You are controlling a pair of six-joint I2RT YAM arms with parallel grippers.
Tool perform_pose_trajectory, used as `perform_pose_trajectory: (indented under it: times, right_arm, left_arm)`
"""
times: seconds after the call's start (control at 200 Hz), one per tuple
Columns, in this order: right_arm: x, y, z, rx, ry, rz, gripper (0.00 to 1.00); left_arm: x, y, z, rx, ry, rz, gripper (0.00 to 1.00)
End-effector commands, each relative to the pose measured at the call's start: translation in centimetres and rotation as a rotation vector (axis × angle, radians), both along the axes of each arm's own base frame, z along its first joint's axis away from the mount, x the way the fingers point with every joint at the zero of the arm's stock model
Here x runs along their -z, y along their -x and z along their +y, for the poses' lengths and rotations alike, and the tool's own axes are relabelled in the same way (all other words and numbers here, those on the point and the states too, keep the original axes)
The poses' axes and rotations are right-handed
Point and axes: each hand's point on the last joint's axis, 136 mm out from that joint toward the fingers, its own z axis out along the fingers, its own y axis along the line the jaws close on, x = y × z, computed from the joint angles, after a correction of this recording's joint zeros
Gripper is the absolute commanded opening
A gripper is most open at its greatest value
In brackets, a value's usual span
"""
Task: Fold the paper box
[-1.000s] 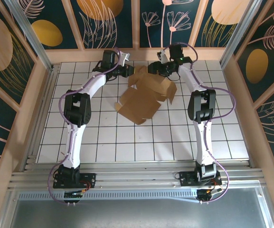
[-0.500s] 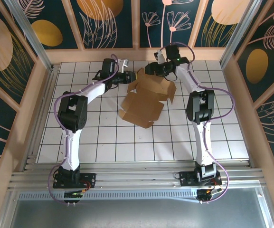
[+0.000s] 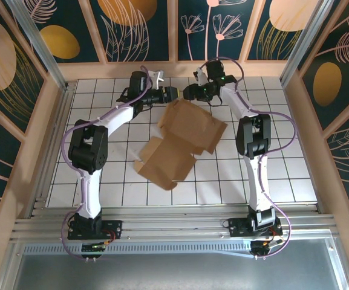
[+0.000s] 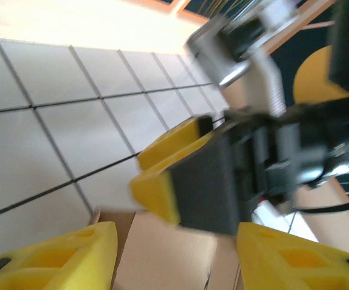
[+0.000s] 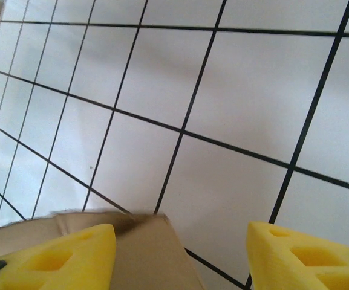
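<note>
left gripper (image 3: 173, 94) jaws just opened, flap released | right gripper (image 3: 188, 92) apart too, clamping nothing | paper box (image 3: 180, 140) has spread from upper centre toward lower left of table (image 3: 283, 175) | fold probably lost, regrasp needed

floor: white tiles (image 3: 283, 169), black grid | walls (image 3: 241, 30): dark-blue panels, leaf and orange-disc prints | frame (image 3: 101, 70): pale wood
</note>
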Motion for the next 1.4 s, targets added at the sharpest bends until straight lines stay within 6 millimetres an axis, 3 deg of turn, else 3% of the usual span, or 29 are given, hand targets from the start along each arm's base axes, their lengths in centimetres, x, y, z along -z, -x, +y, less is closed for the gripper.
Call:
perform_pose_trajectory:
  times: [0.0,0.1,0.205,0.275,0.355,0.455,0.561,0.616,0.711,0.821,0.981,1.186,1.301,1.391]
  right_arm:
    - [0.1,0.4,0.1,0.001,0.032,-0.002,0.60]
    - [-0.1,0.6,0.5,-0.010,0.056,-0.024,0.59]
    - [-0.7,1.6,1.2,-0.045,0.035,-0.034,0.60]
    - [-1.2,1.7,0.7,-0.030,0.041,-0.050,0.60]
    - [-1.3,1.5,-1.1,0.025,0.151,-0.102,0.61]
    - [-1.2,2.9,-2.9,0.038,0.188,-0.157,0.67]
    - [-1.5,4.6,-5.3,0.064,0.179,-0.218,0.85]
    - [-1.3,5.4,-6.3,0.065,0.176,-0.213,0.87]
    - [1.3,6.5,-8.1,0.076,0.240,-0.168,0.87]
    - [3.9,7.3,-8.2,0.042,0.265,-0.121,0.81]
    - [6.0,6.5,-9.4,0.029,0.372,-0.110,0.79]
    - [9.4,7.1,-9.0,-0.040,0.457,-0.048,0.71]
    - [9.9,7.3,-8.2,-0.065,0.474,-0.050,0.61]
    - [9.4,7.0,-8.2,-0.057,0.518,-0.074,0.48]
  left_arm:
    - [-2.5,0.4,-0.9,0.028,0.043,0.005,0.56]
    - [-0.5,0.1,0.4,-0.028,-0.050,-0.020,0.55]
    - [-0.8,0.4,2.3,-0.100,-0.150,-0.096,0.58]
    - [-1.3,0.3,4.0,-0.159,-0.232,-0.128,0.58]
    - [-0.8,0.7,5.9,-0.189,-0.377,-0.167,0.57]
    - [2.0,2.1,7.0,-0.112,-0.543,-0.085,0.54]
    - [3.7,4.2,6.3,-0.029,-0.509,-0.009,0.55]
    - [3.9,4.8,6.3,-0.034,-0.486,0.005,0.56]
    - [3.5,5.8,6.1,-0.021,-0.452,-0.003,0.58]
    - [3.0,6.5,5.7,0.005,-0.415,-0.004,0.61]
    - [3.7,6.9,6.3,-0.016,-0.432,0.010,0.63]
    - [3.9,7.5,7.3,-0.055,-0.406,0.010,0.67]
    - [4.1,7.6,7.7,-0.067,-0.398,0.014,0.69]
    - [4.2,7.6,8.1,-0.079,-0.398,0.020,0.71]
